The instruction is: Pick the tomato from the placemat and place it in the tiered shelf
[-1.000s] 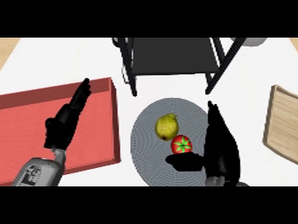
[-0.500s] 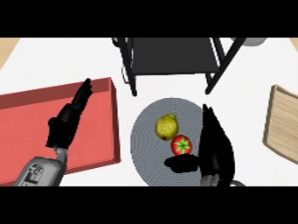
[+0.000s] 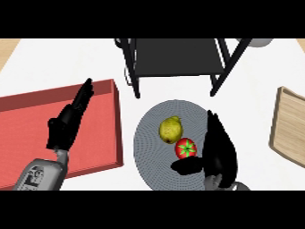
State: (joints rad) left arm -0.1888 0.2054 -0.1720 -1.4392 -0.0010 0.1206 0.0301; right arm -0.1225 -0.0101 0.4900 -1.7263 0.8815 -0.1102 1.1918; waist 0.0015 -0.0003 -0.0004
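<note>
**My right hand beside the tomato on the placemat**

At far left a red tray [image 3: 23, 129] lies on the white counter. My left hand [image 3: 67, 123] shows above it, fingers straight and together, holding nothing.

At centre sits a round grey placemat [image 3: 156, 172], with the black tiered shelf [image 3: 174, 56] behind it (toward the top of the view). On the mat a yellow pear [image 3: 171, 129] lies just beside the tomato [image 3: 186, 148], red with a green star-shaped stem.

My right hand [image 3: 215, 147] stands just right of the tomato, fingers straight and pressed together, thumb reaching under it; whether it touches is hard to judge.

At far right a pale wooden board [image 3: 298, 129] lies.
</note>
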